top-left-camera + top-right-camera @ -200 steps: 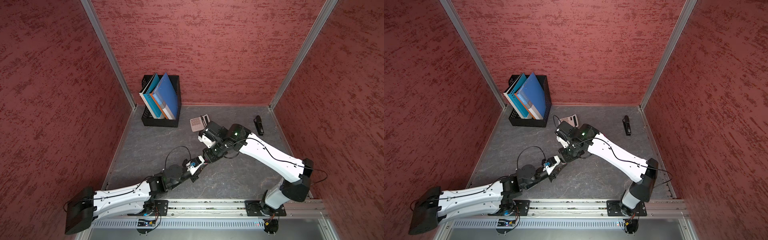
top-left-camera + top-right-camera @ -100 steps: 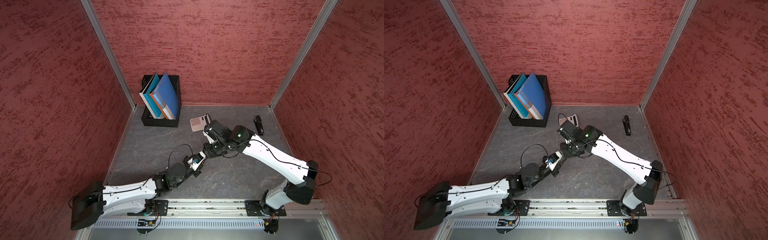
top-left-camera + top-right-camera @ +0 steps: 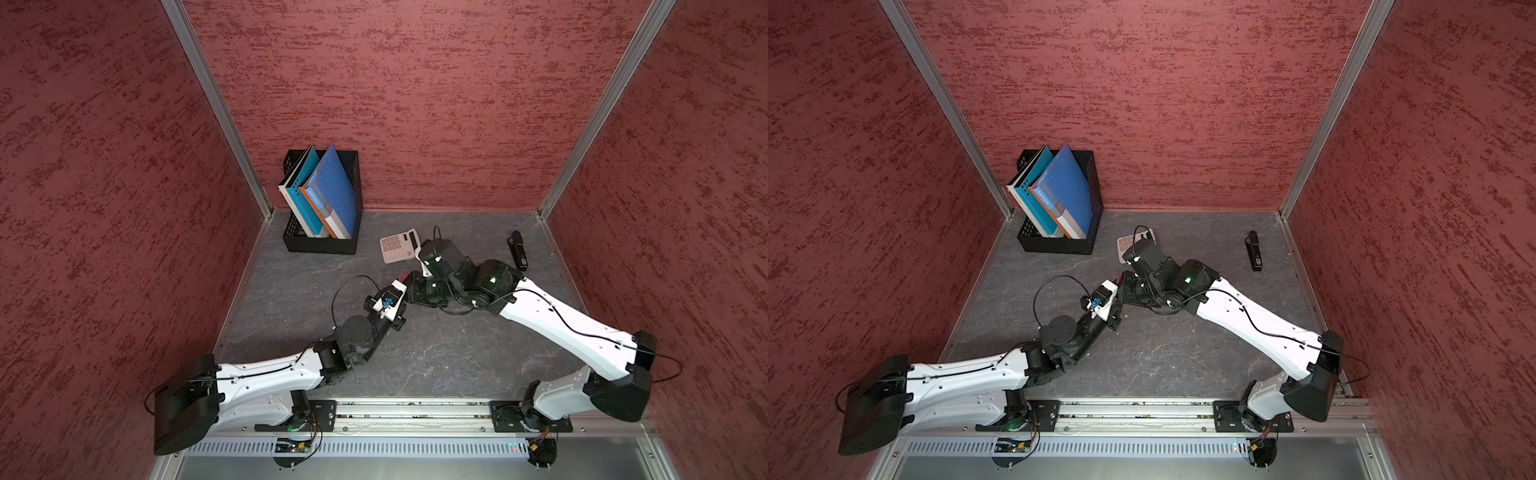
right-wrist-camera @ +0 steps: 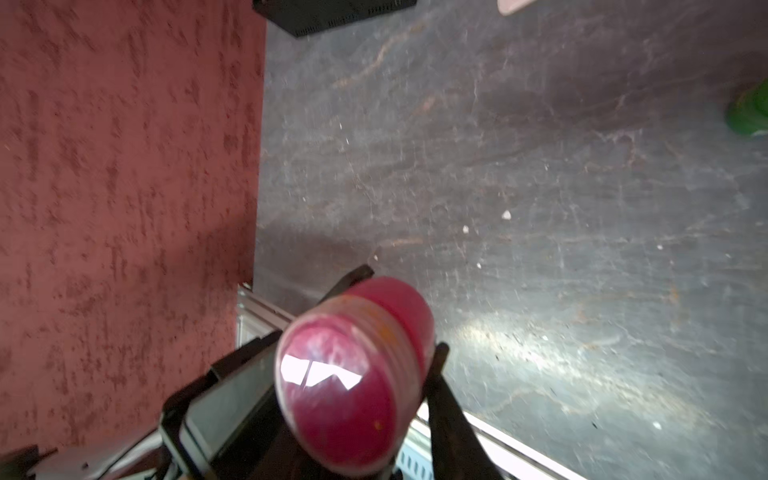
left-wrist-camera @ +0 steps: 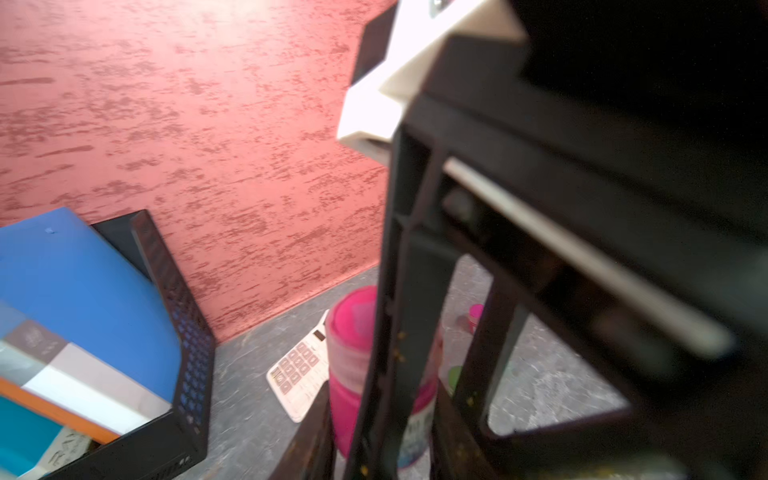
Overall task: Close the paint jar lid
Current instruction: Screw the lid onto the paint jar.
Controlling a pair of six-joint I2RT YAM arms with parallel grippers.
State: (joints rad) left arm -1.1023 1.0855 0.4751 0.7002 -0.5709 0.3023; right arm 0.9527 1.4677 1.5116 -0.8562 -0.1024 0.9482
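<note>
The pink paint jar (image 5: pixel 349 399) is held off the table, and my left gripper (image 5: pixel 382 436) is shut on its body. Its translucent lid (image 4: pixel 336 374) sits on the jar's mouth and faces the right wrist camera. My right gripper (image 4: pixel 353 415) is closed round the lid, with a finger (image 4: pixel 449 415) against its rim. In both top views the two grippers meet tip to tip over the middle of the table, the left gripper (image 3: pixel 398 293) below the right gripper (image 3: pixel 412 286). Only a sliver of the jar (image 3: pixel 402 275) shows there.
A calculator (image 3: pixel 397 248) lies just behind the grippers. A black file box (image 3: pixel 322 241) with books stands at the back left, and a black stapler (image 3: pixel 517 249) lies at the back right. A green jar (image 4: pixel 748 112) and a small pink thing (image 5: pixel 476 313) sit on the table near by.
Both grippers have moved together with the jar toward the back of the table, and the left arm has stretched out. The grips on the jar and lid look the same.
</note>
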